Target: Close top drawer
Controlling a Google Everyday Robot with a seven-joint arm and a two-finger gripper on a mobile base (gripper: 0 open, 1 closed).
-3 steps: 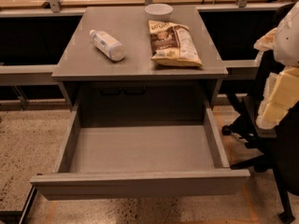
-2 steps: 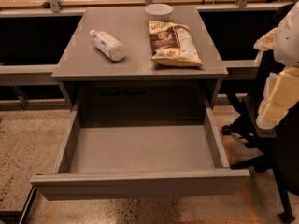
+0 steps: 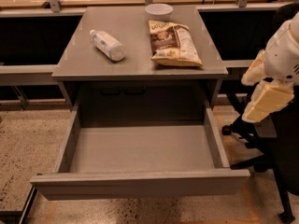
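Gripper (image 3: pixel 264 97) hangs at the right edge of the view, beside the cabinet (image 3: pixel 135 64) and level with the open drawer's side, well apart from the front panel. Its cream, blocky parts point down and to the left from a rounded white arm (image 3: pixel 285 55) that the frame cuts off; whether it is apart or together cannot be told from this angle. It holds nothing that can be made out.

The top drawer (image 3: pixel 140 183) is pulled far out toward the camera, its deep matte-gray box bare inside, its flat front plain and without a handle. The left end of that front runs close to the frame's lower left.

On the smooth gray cabinet top lie a clear plastic bottle (image 3: pixel 107 45) on its side, a crinkled snack bag (image 3: pixel 174 43) lying flat, and a pale round bowl (image 3: pixel 159 10) at the back edge. A dark chair base (image 3: pixel 243 134) stands partly hidden behind the arm, on speckled floor (image 3: pixel 23 148)
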